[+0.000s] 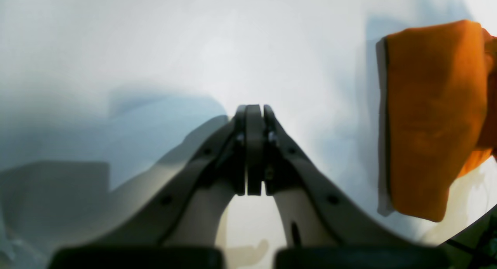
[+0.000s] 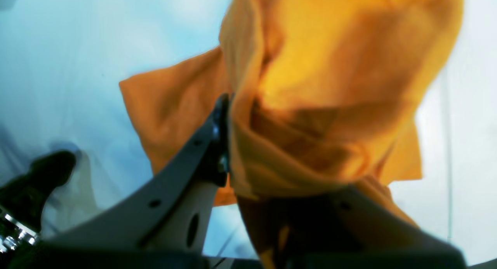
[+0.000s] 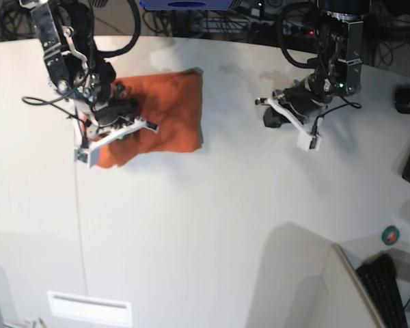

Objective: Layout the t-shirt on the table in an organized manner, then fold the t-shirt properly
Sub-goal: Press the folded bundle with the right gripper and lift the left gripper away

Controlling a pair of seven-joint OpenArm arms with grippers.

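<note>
Toward the far left of the white surface (image 3: pixel 212 225), the orange t-shirt (image 3: pixel 165 113) lay folded into a rough rectangle. The right tool (image 2: pixel 229 144) was clenched on a bunched fold of it. The left tool (image 1: pixel 254 117) hung clamped together, gripping nothing, well apart from it. Soft, light cloth like this probably handles best gripped at hems or corners.
</note>
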